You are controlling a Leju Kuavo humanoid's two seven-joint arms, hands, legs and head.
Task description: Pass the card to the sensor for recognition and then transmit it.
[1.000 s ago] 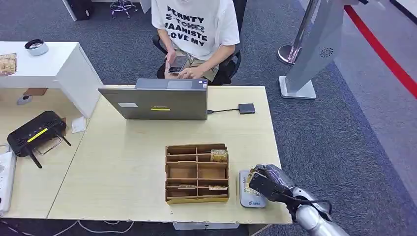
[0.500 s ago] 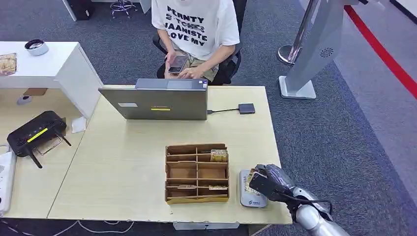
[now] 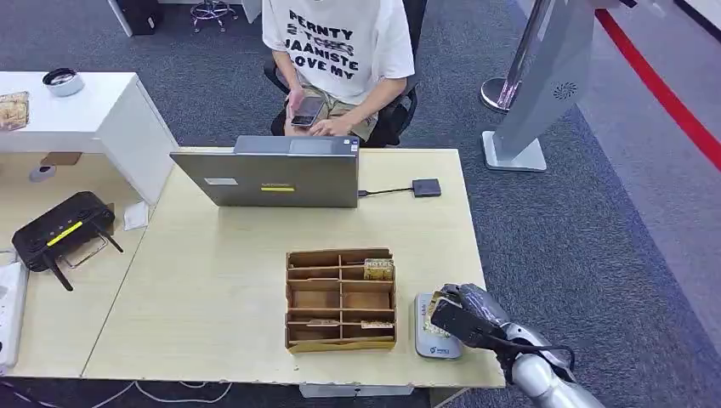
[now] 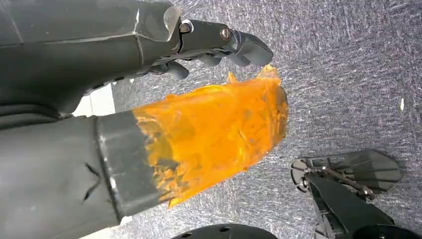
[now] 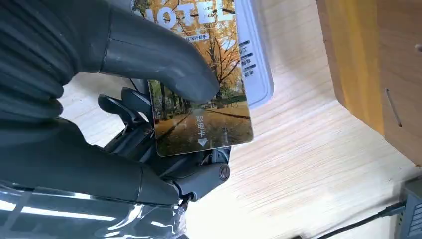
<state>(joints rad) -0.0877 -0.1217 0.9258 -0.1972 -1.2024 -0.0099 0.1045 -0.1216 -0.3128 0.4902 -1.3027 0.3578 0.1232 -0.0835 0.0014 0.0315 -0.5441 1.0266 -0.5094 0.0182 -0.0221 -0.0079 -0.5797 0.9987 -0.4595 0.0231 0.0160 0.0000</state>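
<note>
Card (image 5: 199, 89) sits pinched in our right hand (image 3: 455, 319), thumb (image 5: 164, 59) pressed on its printed face, darker fingers (image 5: 199, 172) behind it. We note an autumn-tree picture and "HOTEL" lettering on it. Landmark: the sensor (image 3: 434, 336), a flat grey-white pad on the table (image 3: 212, 297). The card is held over the sensor's edge, partly overlapping it in the right wrist view; whether they touch we cannot tell. Just beside the sensor stands a cardboard organizer (image 3: 341, 299) with cards in some compartments. Well beyond the sensor, a laptop (image 3: 272, 177) and a seated person (image 3: 336, 51). Our left hand (image 4: 149, 99) hangs over carpet, fingers loosely curled, nothing in them, thumb wrapped in orange tape.
</note>
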